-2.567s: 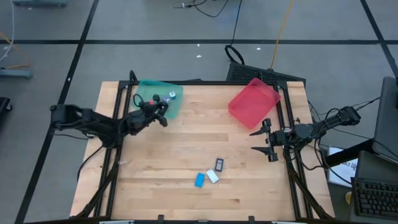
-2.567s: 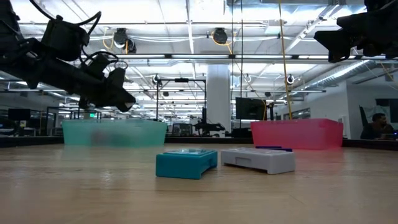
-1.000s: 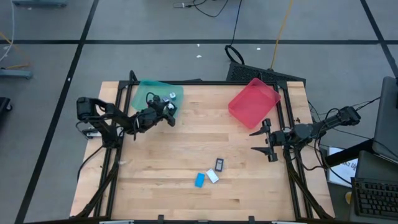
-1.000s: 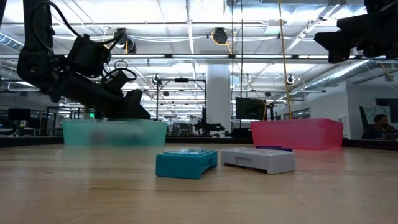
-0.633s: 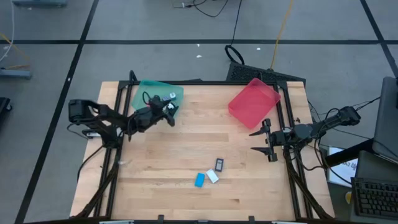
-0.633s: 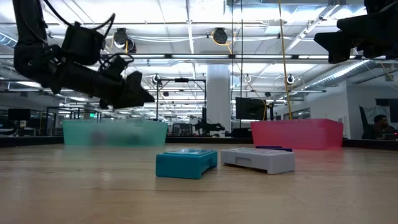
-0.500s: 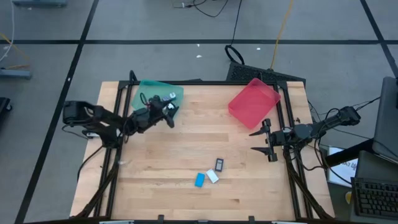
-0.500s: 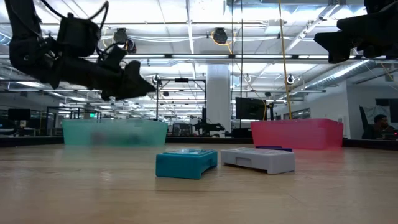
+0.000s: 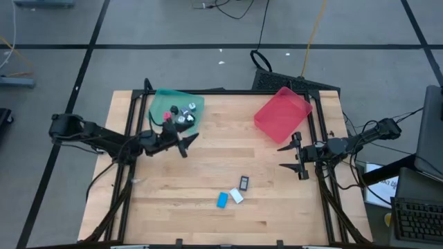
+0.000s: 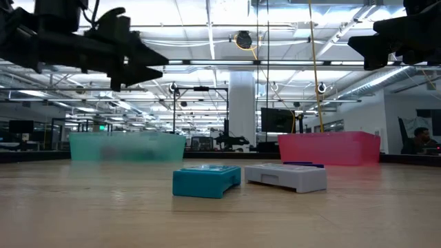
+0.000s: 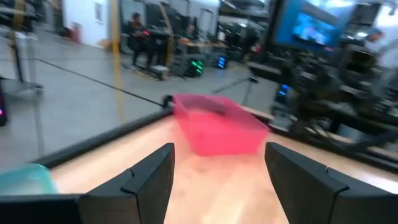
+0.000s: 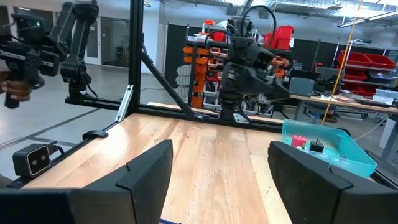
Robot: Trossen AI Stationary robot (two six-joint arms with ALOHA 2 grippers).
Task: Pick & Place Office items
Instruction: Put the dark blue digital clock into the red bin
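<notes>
High view: small pieces (image 9: 178, 113) in the teal tray (image 9: 160, 102) at the bench's far left corner are too small to identify; the low view blurs them. Three office items (image 9: 233, 194) lie near the front edge. Left gripper (image 9: 184, 143) and right gripper (image 9: 290, 157) both have jaws apart, empty.

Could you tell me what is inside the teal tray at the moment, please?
The teal tray holds several small office items, red, black and pale. The left hand, open, covers none of them.
</notes>
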